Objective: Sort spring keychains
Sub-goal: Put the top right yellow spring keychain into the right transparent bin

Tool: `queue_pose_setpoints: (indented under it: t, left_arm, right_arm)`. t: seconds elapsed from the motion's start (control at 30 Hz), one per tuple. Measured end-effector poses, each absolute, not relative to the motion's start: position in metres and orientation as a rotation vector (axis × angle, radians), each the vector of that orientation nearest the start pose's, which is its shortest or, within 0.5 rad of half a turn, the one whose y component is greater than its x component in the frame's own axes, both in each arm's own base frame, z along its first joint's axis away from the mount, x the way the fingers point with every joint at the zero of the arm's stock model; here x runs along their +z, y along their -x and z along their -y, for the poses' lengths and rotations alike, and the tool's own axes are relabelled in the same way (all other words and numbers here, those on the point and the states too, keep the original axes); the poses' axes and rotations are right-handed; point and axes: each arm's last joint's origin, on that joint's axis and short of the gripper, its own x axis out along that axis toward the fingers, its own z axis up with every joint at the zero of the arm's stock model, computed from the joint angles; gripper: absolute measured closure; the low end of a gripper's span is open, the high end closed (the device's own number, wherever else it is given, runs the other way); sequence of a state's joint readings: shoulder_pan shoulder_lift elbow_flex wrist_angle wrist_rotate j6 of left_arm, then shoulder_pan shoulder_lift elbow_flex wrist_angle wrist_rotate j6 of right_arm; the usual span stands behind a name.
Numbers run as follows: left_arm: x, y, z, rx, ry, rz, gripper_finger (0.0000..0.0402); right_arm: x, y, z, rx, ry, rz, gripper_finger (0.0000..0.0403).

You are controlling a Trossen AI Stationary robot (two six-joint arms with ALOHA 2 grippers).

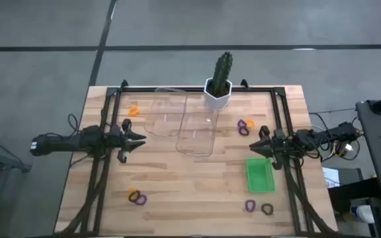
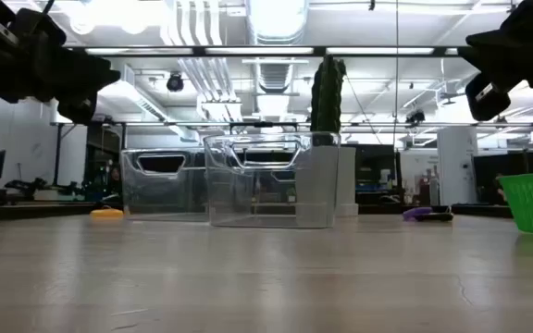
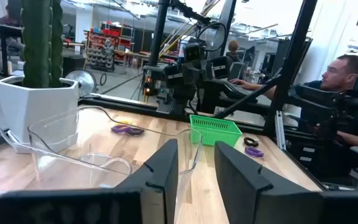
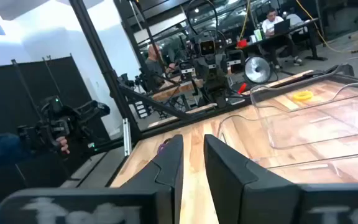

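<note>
The spring keychains lie flat and scattered on the wooden table. In the high view there is an orange one (image 1: 133, 111) far left, an orange, purple and black cluster (image 1: 246, 125) by the cactus, another such cluster near left, and a purple (image 1: 250, 206) and a black one (image 1: 267, 209) near right. My left gripper (image 1: 142, 140) (image 3: 196, 146) hovers open beside the clear bins, holding nothing. My right gripper (image 1: 256, 148) (image 4: 192, 140) hovers open just beyond the green basket (image 1: 260, 175), its fingers a narrow gap apart, also empty.
Two clear plastic bins (image 1: 164, 112) (image 1: 197, 132) stand mid-table between the arms. A cactus in a white pot (image 1: 218, 89) sits at the far edge. Black frame rails (image 1: 104, 132) run along both table sides. People sit at desks beyond the table (image 3: 347, 68).
</note>
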State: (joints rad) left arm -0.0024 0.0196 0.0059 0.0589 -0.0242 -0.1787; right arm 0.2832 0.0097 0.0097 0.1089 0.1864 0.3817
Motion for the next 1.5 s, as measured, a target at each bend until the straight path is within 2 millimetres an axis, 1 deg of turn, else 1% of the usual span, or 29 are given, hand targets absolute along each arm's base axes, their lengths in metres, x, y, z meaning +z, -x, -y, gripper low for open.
queue_pose_setpoints:
  t: [0.23,0.47,0.53,0.63,0.7,0.8,0.87,0.97,1.07,1.17,1.33,1.5]
  left_arm:
    - [0.170,-0.098,0.000,0.018,0.179,0.047,0.0303]
    - [0.170,-0.098,0.000,0.018,0.179,0.047,0.0303]
    - [0.170,-0.098,0.000,0.017,0.179,0.047,0.0303]
    - [0.170,-0.098,0.000,0.018,0.177,0.047,0.0303]
    - [0.170,-0.098,0.000,0.018,0.166,0.047,0.0303]
    - [0.170,-0.098,0.000,0.018,0.159,0.047,0.0303]
    - [0.170,-0.098,0.000,0.018,0.159,0.047,0.0303]
    - [0.170,-0.098,0.000,0.018,0.157,0.047,0.0303]
    - [0.170,-0.098,0.000,0.018,0.156,0.047,0.0303]
    - [0.170,-0.098,0.000,0.018,0.156,0.047,0.0303]
    - [0.170,-0.098,0.000,0.018,0.155,0.047,0.0303]
    - [0.170,-0.098,0.000,0.018,0.159,0.047,0.0303]
  right_arm:
    - [0.177,-0.094,-0.022,0.106,-0.407,0.088,0.0346]
    - [0.177,-0.094,-0.019,0.004,-0.416,0.109,0.0344]
    - [0.185,-0.093,-0.017,-0.036,-0.423,0.121,0.0341]
    - [0.212,-0.088,-0.013,-0.129,-0.366,0.107,0.0337]
    - [0.231,-0.085,-0.010,-0.232,-0.305,0.017,0.0333]
    - [0.255,-0.080,-0.005,-0.425,-0.252,-0.188,0.0325]
    - [0.267,-0.077,-0.003,-0.525,-0.252,-0.335,0.0319]
    - [0.276,-0.075,-0.002,-0.652,-0.284,-0.555,0.0309]
    - [0.279,-0.079,-0.004,-0.792,-0.349,-0.704,0.0296]
    - [0.278,-0.089,-0.007,-0.853,-0.399,-0.795,0.0280]
    - [0.274,-0.103,-0.010,-0.922,-0.532,-0.847,0.0249]
    - [0.271,-0.107,-0.001,-1.061,-0.690,-0.810,0.0220]
